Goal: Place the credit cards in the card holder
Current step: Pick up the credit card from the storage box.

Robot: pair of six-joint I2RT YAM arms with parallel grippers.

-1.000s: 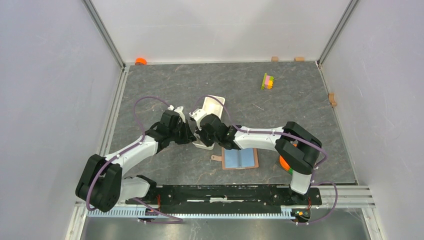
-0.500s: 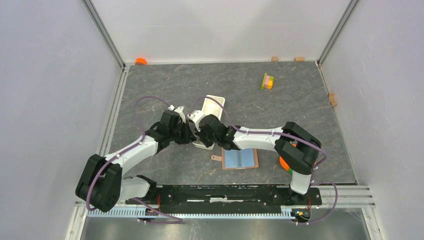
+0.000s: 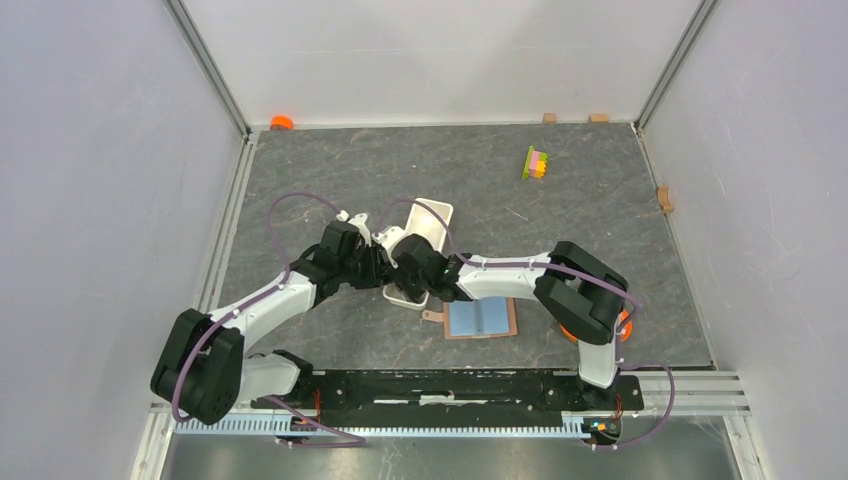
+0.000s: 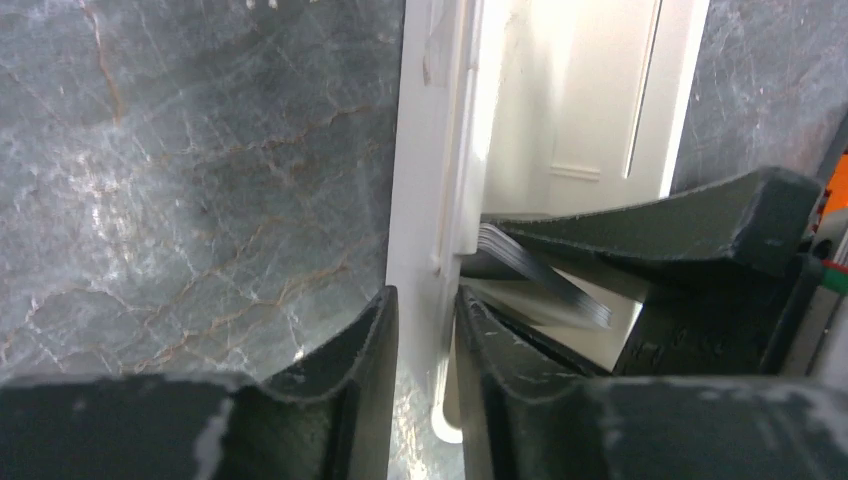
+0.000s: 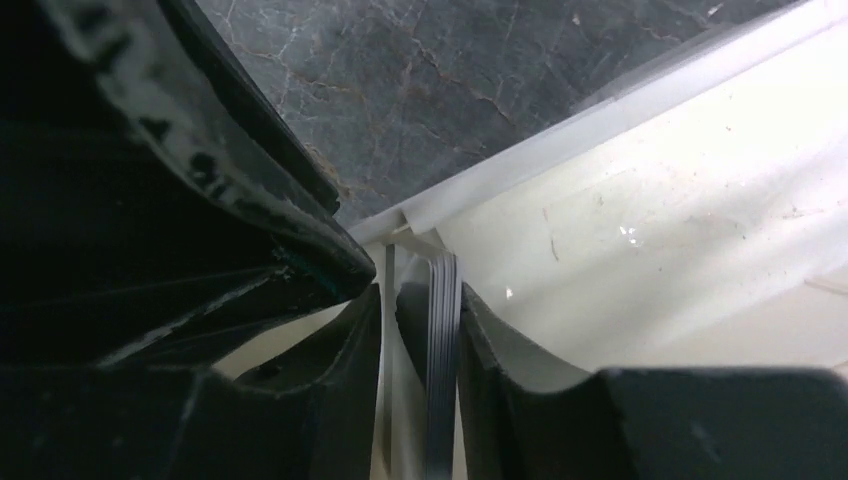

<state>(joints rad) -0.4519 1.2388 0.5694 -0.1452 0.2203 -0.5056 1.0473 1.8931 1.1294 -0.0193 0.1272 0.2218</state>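
Shows thin, pale blue-grey credit cards point(image 5: 440, 340) stacked on edge inside a long white rectangular plastic tray point(image 5: 620, 120), close to a corner of its wall and well apart from the small reddish-brown leather-like card holder point(image 3: 481, 318), lying open and flat nearer the arm bases. Places the right gripper point(image 5: 418, 310) inside the tray, fingers narrow on either side of the stack, with one card slightly off from the rest; cannot tell from either wrist view whether pressing or merely bracketing. Places the left gripper point(image 4: 425, 310) astride the tray's side wall, one finger outside over the dark grey marbled tabletop point(image 4: 180, 180) and one inside, likewise narrow, with firmness of hold not determinable. Step in hand, by judgement: lifting the stack out while steadying the tray. To do well: close squarely on the flat faces, gathering in the stray card first; draw straight up, clear of the wall's lip, before swinging toward the holder; hold the tray down until the cards are out. Risks: fanning or dropping loose cards, dragging the tray along.
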